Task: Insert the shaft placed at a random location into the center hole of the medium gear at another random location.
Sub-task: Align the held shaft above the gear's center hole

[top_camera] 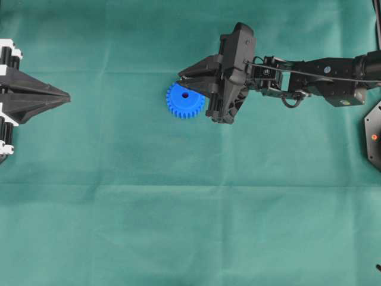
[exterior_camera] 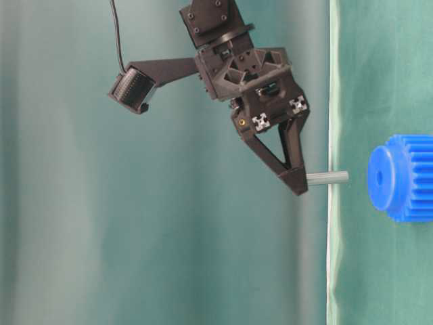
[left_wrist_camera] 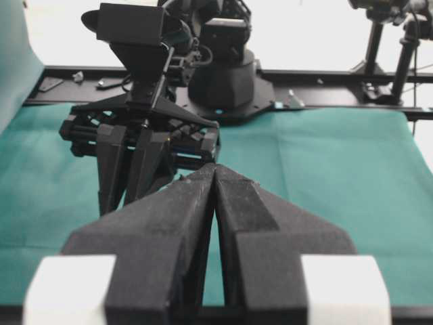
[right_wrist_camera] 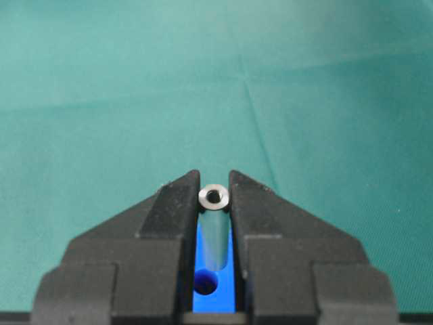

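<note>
The right end effector [exterior_camera: 296, 181] hangs above the desk [top_camera: 190, 226], its two fingers pinched tight on the shaft [exterior_camera: 327, 178], which sticks out past the fingertips toward the medium gear [top_camera: 185, 100]. In the table-level view there is a clear gap between the shaft's free end and the gear's raised hub, so the two are near but apart. From the right wrist camera the shaft's end sits between the fingertips, and the blue gear with the center hole [right_wrist_camera: 204, 284] shows below it, in the slot between the fingers.

The gear lies flat on the green cloth, somewhat nearer the desk's far edge than its near edge, close to the middle across its width. From overhead the right end effector overlaps the gear's right rim; its left rim and near side are uncovered.

The left end effector [top_camera: 66, 95] rests at the desk's left edge, fingers pressed together and holding nothing, well apart from the gear with bare cloth between.
</note>
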`<action>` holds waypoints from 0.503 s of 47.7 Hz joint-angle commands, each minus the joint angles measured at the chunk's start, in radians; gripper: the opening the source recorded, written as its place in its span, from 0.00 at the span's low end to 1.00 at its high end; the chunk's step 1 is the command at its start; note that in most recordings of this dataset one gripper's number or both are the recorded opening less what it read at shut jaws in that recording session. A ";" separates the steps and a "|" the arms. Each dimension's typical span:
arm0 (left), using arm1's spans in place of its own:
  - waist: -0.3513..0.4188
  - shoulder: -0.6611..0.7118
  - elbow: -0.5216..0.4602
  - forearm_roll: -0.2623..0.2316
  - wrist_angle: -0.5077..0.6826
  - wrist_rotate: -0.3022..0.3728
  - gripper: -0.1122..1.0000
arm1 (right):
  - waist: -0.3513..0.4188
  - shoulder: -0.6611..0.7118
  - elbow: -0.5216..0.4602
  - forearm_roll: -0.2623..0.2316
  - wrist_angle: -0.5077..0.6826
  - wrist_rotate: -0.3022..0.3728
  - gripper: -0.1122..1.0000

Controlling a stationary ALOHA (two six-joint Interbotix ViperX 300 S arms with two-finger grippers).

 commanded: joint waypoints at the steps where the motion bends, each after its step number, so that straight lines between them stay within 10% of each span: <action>1: 0.002 0.006 -0.014 0.002 -0.005 -0.002 0.10 | 0.002 -0.023 -0.020 0.002 -0.005 -0.017 0.22; 24: 0.002 0.006 -0.014 0.002 -0.005 -0.002 0.10 | 0.014 0.078 -0.023 0.008 -0.063 -0.005 0.22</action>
